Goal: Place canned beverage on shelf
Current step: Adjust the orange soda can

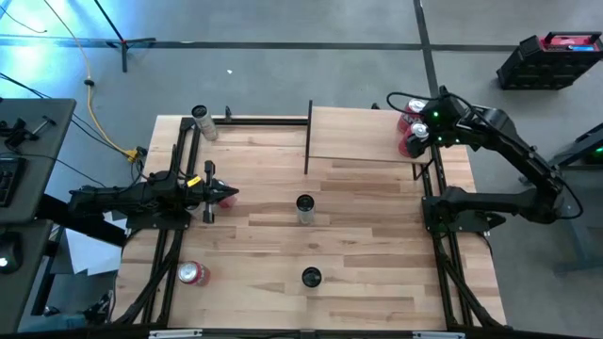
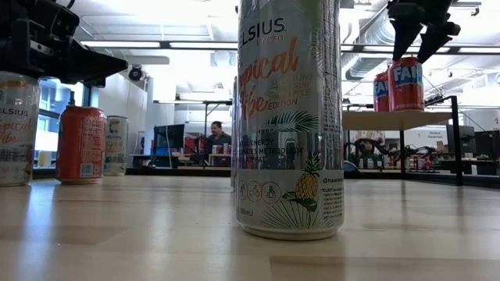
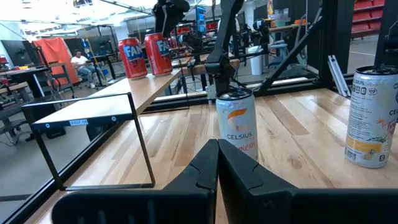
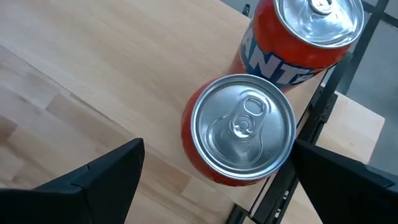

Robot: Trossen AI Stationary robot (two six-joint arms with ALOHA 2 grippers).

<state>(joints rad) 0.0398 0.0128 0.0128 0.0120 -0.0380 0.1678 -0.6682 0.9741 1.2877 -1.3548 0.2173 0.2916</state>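
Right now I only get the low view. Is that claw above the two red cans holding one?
Observer: No. The right wrist view shows the right gripper open, with a finger on either side of one red can, neither touching it.
Operator: Do both cans stand properly on the shelf?
Observer: Yes. From above, that can and the other red can stand upright side by side, near the right edge of the shelf.
Operator: And the other arm?
Observer: The left gripper is shut and empty at the left of the table, pointing toward the middle can.
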